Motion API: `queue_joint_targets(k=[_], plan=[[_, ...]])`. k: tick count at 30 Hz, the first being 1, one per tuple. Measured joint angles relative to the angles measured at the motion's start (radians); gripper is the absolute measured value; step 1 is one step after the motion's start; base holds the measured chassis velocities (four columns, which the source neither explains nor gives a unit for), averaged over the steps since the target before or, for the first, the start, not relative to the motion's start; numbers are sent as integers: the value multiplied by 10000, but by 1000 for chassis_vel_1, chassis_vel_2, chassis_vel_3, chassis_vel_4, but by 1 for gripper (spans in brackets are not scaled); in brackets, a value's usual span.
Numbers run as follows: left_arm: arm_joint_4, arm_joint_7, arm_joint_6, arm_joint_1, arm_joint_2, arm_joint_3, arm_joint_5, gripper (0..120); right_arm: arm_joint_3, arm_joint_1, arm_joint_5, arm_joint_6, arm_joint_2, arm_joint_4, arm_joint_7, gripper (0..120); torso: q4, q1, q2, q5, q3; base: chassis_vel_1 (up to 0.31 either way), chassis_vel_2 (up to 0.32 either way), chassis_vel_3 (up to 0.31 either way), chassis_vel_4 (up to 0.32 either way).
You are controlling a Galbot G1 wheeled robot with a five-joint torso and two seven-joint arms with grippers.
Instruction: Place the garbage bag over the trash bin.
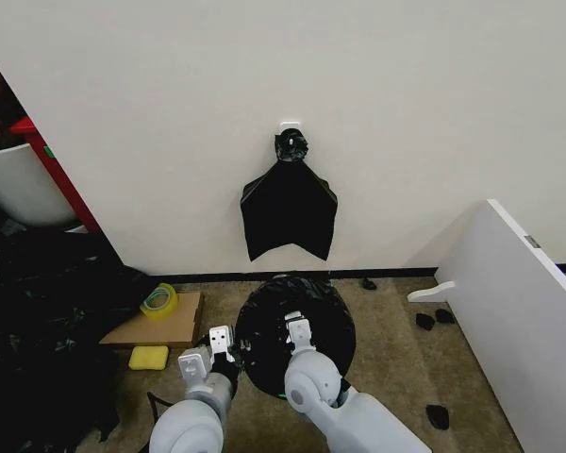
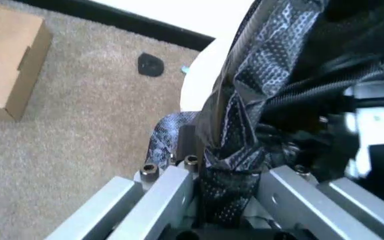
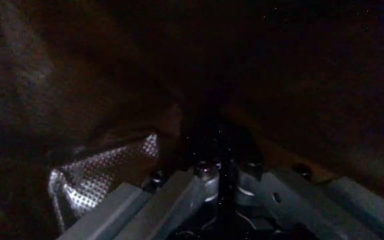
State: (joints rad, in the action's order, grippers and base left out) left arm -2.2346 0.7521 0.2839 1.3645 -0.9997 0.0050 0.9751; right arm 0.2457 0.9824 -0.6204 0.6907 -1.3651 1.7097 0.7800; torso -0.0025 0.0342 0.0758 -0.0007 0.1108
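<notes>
The garbage bag (image 1: 295,321) is a glossy black plastic sheet spread over the round top of the trash bin on the carpet by the wall. In the left wrist view a strip of the bin's cream-white side (image 2: 202,75) shows beside the crinkled garbage bag (image 2: 245,100). My left gripper (image 1: 224,347) is at the bin's left edge, shut on a fold of the bag (image 2: 227,200). My right gripper (image 1: 297,332) reaches over the middle of the bag. In the right wrist view its fingers (image 3: 202,172) sit close together in dark plastic (image 3: 105,180).
A knotted black bundle of bags (image 1: 290,212) hangs on the wall above the bin. To the left lie a cardboard box (image 1: 160,326) with a yellow tape roll (image 1: 158,300), a yellow sponge (image 1: 148,358) and a dark plastic heap (image 1: 38,321). A white panel (image 1: 519,293) stands on the right.
</notes>
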Motion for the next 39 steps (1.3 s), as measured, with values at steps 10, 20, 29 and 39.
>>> queue_joint_targets(k=[10,20,29,39], plan=[[-202,60,60,118,75,-36,120,0,-218,-39,444,-65,-43,-534,-186,0,1,0,1,2,0,0,0,0,0],[-104,60,72,39,71,-13,133,0,82,242,505,220,322,310,-406,0,-1,0,1,0,0,0,0,0,0],[-237,24,176,187,167,1,143,0,-49,-122,1047,-399,81,-467,-726,0,2,0,1,1,0,0,0,0,0],[-265,-18,272,105,318,19,142,0,437,77,855,-49,139,-268,-567,0,0,0,1,2,0,0,0,0,0]])
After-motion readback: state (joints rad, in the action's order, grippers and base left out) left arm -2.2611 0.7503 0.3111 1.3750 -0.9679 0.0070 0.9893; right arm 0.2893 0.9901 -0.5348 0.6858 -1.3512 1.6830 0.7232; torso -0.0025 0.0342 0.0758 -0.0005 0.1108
